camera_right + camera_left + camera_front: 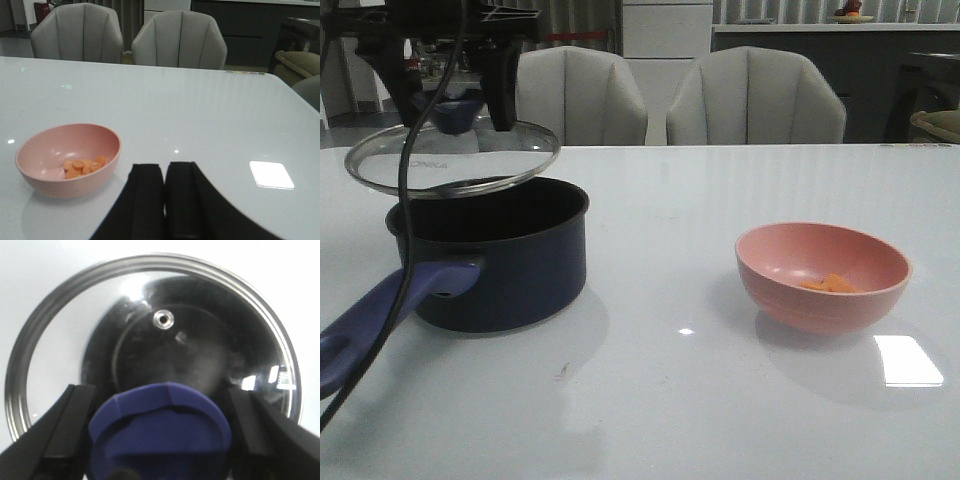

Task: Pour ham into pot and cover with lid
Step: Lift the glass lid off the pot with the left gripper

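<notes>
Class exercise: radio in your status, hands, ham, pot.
Left hand shut on lid knob, above pot. Right hand shut, empty. Ham in pink bowl.

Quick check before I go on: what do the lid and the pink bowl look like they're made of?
The lid: clear glass pane, see-through to the pot, with a shiny metal rim and an apparently matte plastic knob. The pink bowl: smooth, opaque, softly glossy; ceramic or plastic, can't tell which.
</notes>
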